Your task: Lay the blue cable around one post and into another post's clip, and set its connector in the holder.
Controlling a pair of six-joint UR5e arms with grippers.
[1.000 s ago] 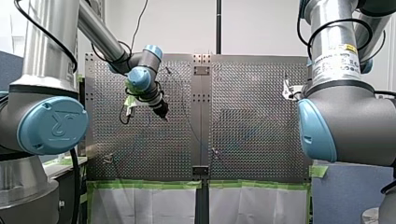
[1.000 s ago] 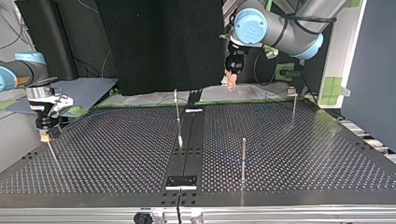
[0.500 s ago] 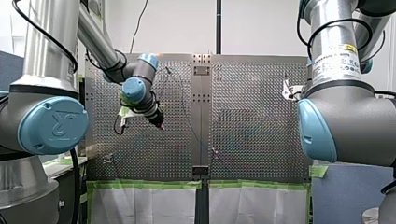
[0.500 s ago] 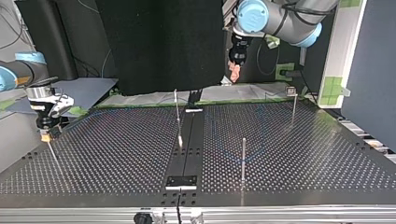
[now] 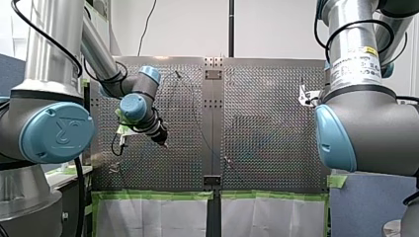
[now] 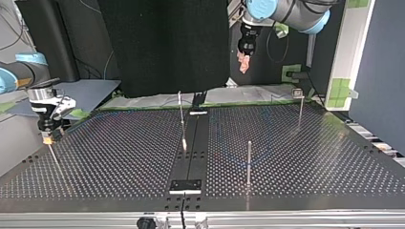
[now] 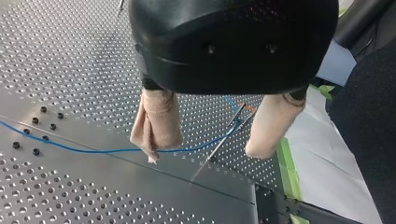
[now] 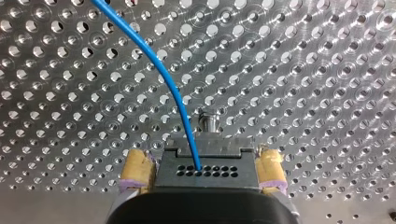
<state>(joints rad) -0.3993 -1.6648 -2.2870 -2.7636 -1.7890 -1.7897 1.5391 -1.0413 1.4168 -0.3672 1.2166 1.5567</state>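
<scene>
Perforated metal table (image 6: 119,157) was mostly open. Obstacles: thin metal post (image 6: 249,162) near centre, clip-topped metal post (image 6: 300,107) at top view's right, my right gripper (image 6: 46,139) clamping a black connector (image 8: 205,170), low at left.

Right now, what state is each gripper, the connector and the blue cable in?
left gripper: open, empty, raised above the table.
right gripper: shut on the connector.
connector: gripped between yellow pads, close over the table.
blue cable: lying across the table, reaching a post near its top.
</scene>
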